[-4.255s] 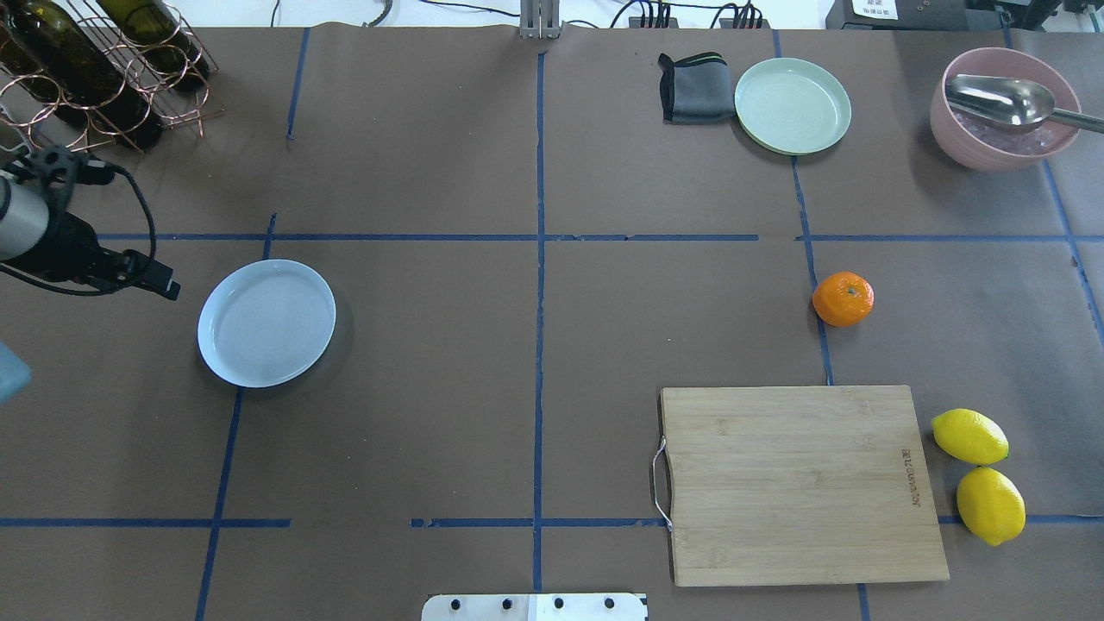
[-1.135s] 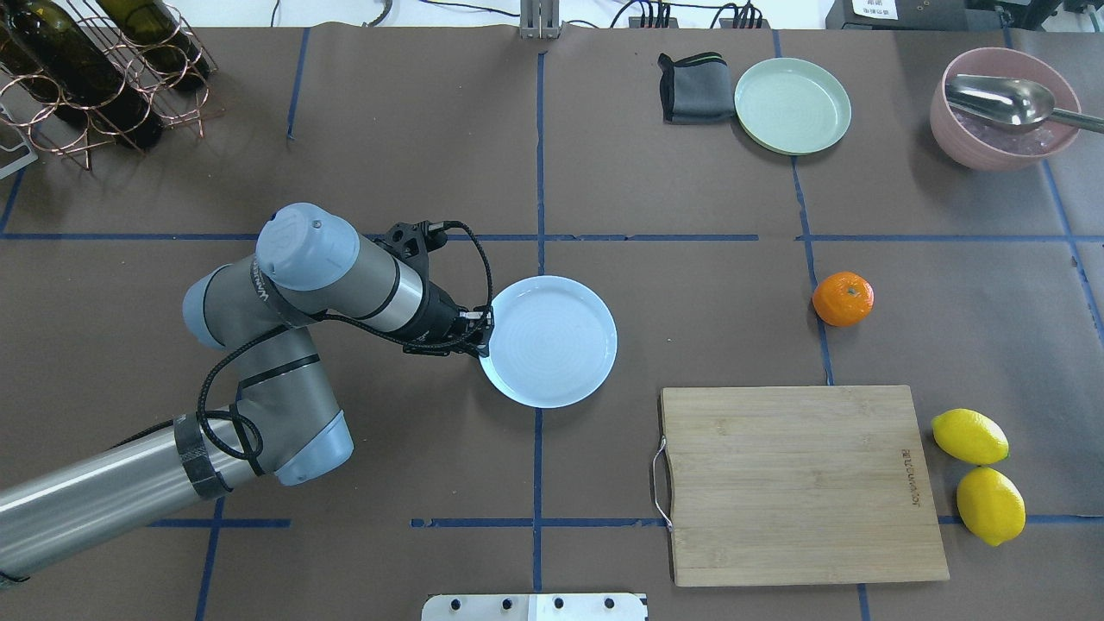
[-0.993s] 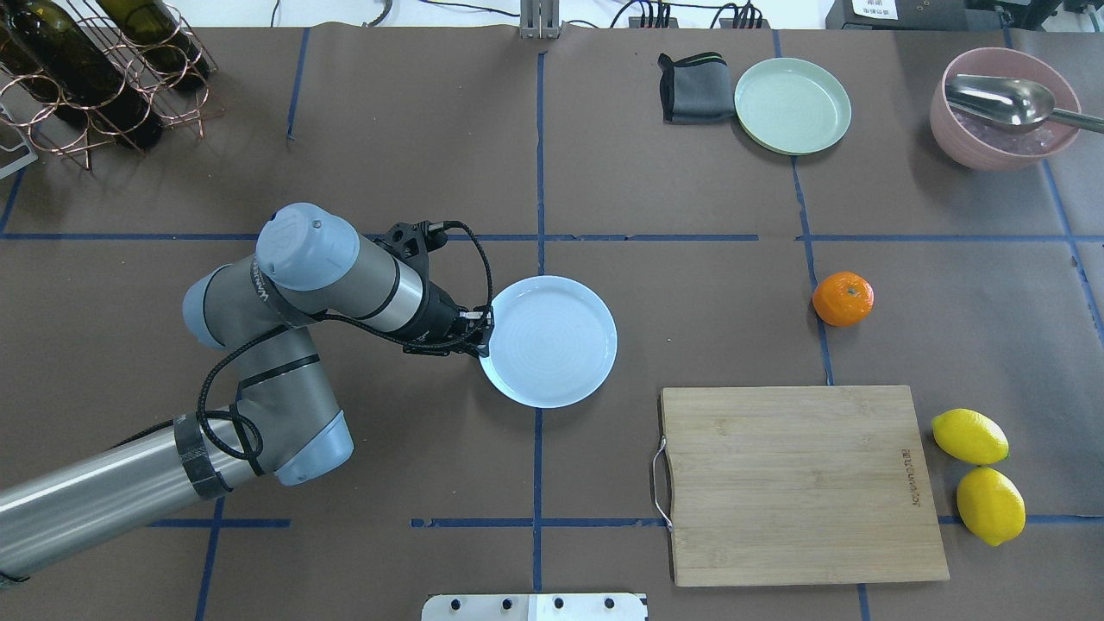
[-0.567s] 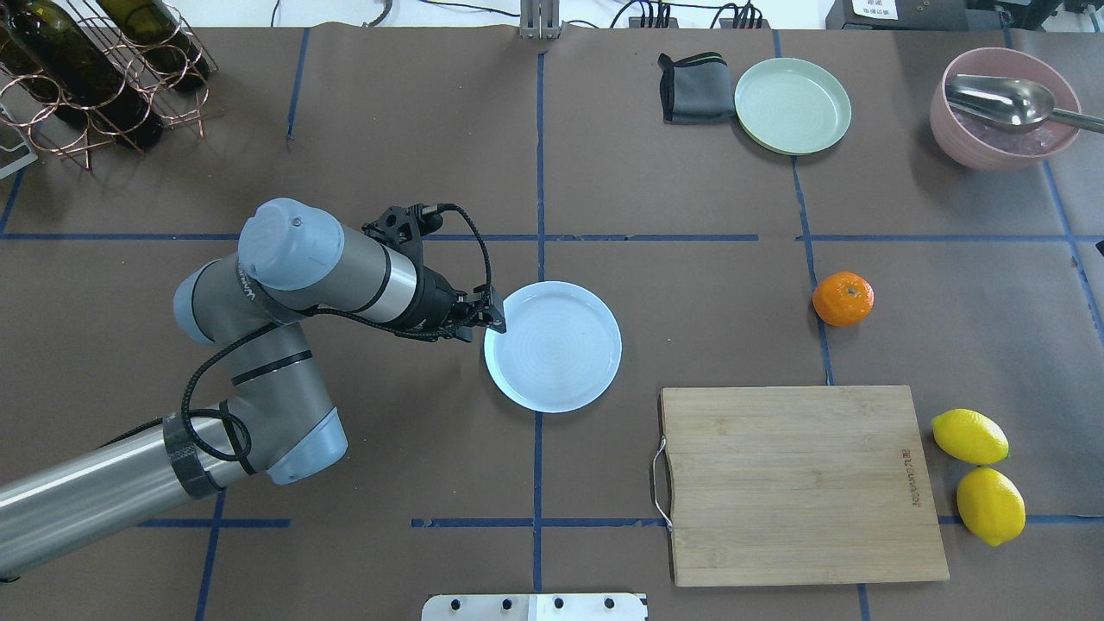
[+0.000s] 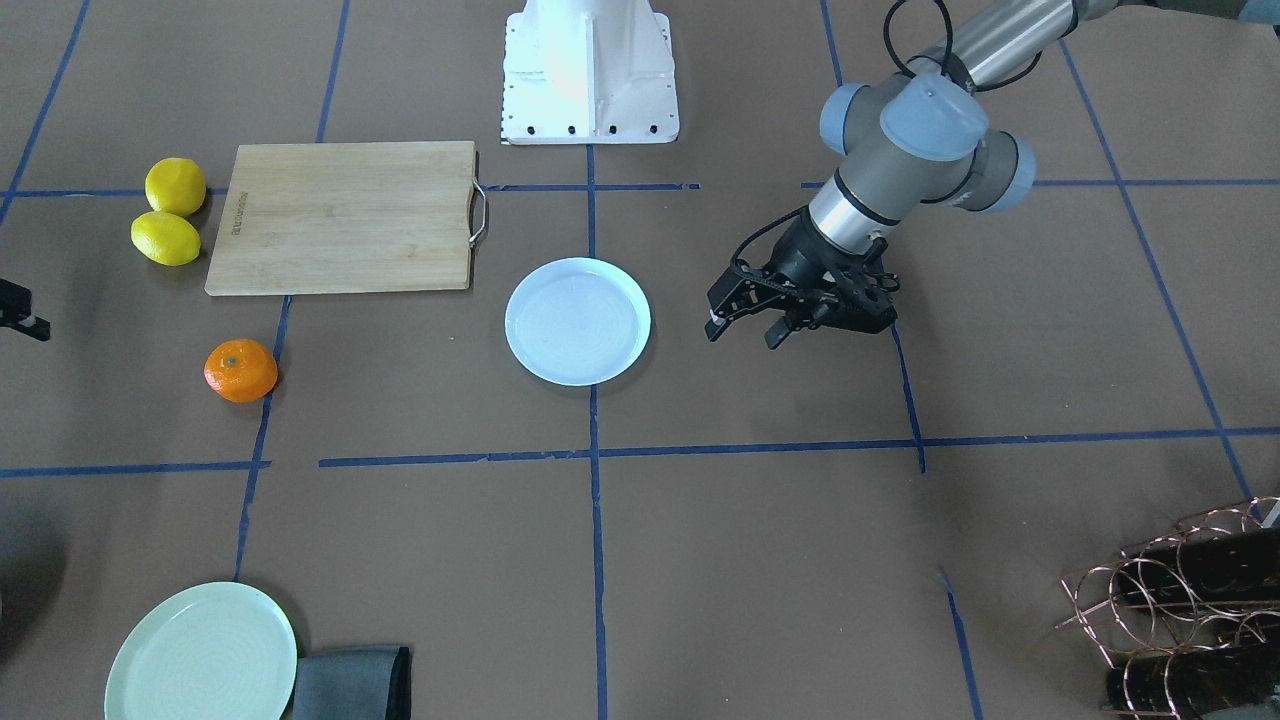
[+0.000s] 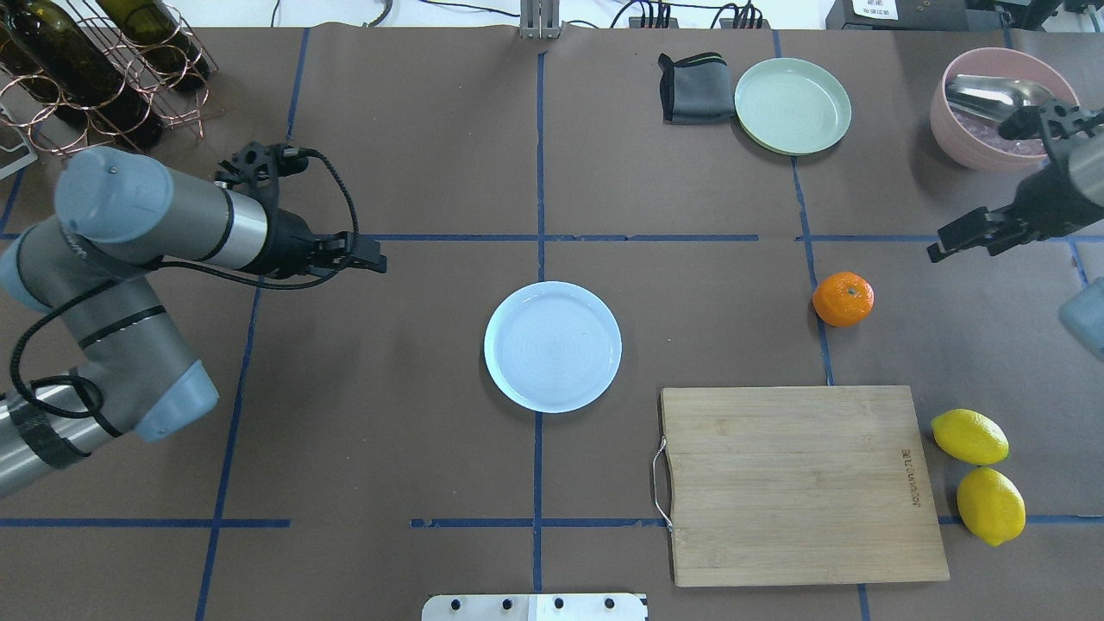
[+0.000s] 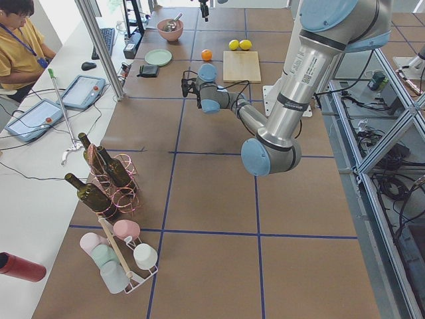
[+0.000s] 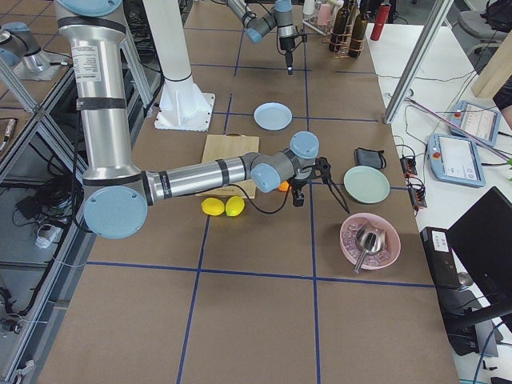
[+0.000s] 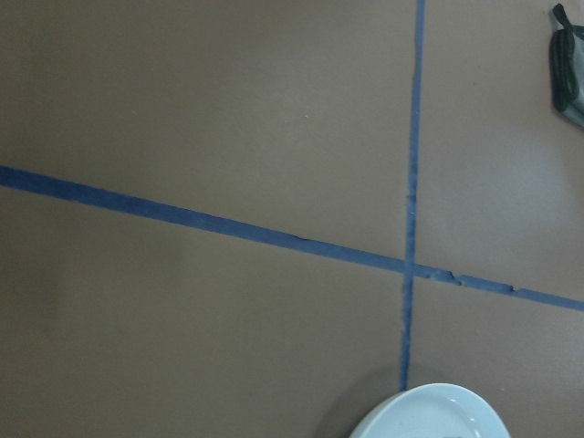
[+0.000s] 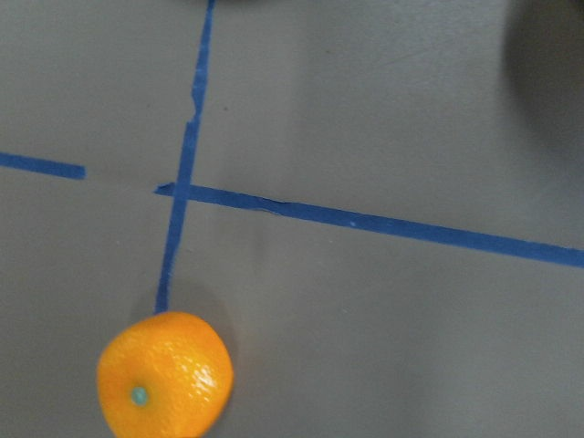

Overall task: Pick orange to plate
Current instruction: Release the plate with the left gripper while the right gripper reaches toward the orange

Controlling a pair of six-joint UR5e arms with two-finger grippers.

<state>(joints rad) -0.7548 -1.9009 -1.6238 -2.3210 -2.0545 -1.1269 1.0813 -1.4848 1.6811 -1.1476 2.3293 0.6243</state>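
The orange (image 6: 843,298) lies on the brown table right of centre, on a blue tape line; it also shows in the right wrist view (image 10: 164,374). The pale blue plate (image 6: 552,347) rests empty at the table's middle. My left gripper (image 5: 742,338) hovers open and empty, well apart from the plate on the robot's left side. My right gripper (image 6: 949,243) hangs right of the orange and slightly farther back, apart from it. Its fingers are open.
A wooden cutting board (image 6: 802,483) lies near the orange, with two lemons (image 6: 969,435) to its right. At the back right stand a green plate (image 6: 792,105), a grey cloth (image 6: 693,88) and a pink bowl (image 6: 975,147) with a spoon. A bottle rack (image 6: 95,69) fills the back left corner.
My left gripper slid the plate to the table's middle, let go of it and pulled back to the left. My right arm has come in from the right edge towards the orange.
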